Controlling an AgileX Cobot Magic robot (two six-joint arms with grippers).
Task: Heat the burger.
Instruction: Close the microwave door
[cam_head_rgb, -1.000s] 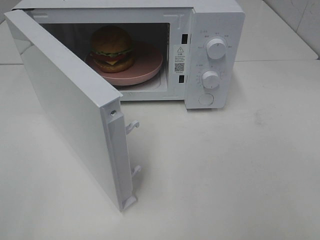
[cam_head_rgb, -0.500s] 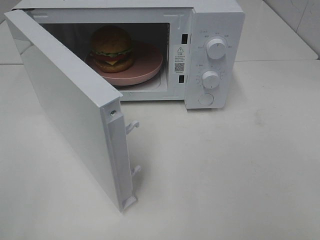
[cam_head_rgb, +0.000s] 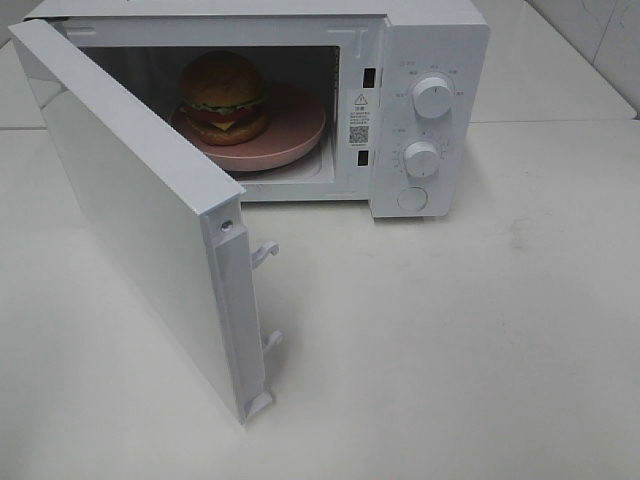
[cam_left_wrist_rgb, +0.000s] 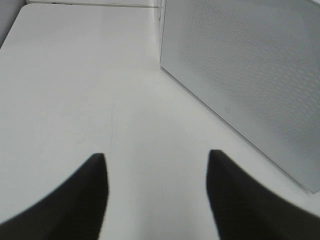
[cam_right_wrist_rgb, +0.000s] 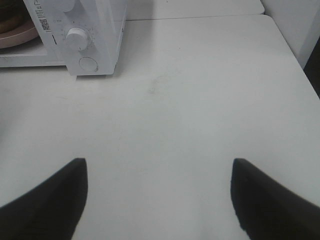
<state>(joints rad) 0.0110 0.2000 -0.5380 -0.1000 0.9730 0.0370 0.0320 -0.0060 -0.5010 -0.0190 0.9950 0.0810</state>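
Burger (cam_head_rgb: 223, 95) on pink plate (cam_head_rgb: 300, 135) inside microwave (cam_head_rgb: 445, 45) — door (cam_head_rgb: 130, 220) wide open. Left pincer (cam_left_wrist_rgb: 156, 155) parted, empty; right pincer (cam_right_wrist_rgb: 158, 161) parted too — empty.

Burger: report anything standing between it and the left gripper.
The open microwave door does: the left gripper is on its outer side, while the burger sits on the pink plate inside the cavity.

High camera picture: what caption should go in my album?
Burger on a pink plate inside the open microwave.

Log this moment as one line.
burger: on pink plate, inside microwave | door: open | jaws: both open, empty
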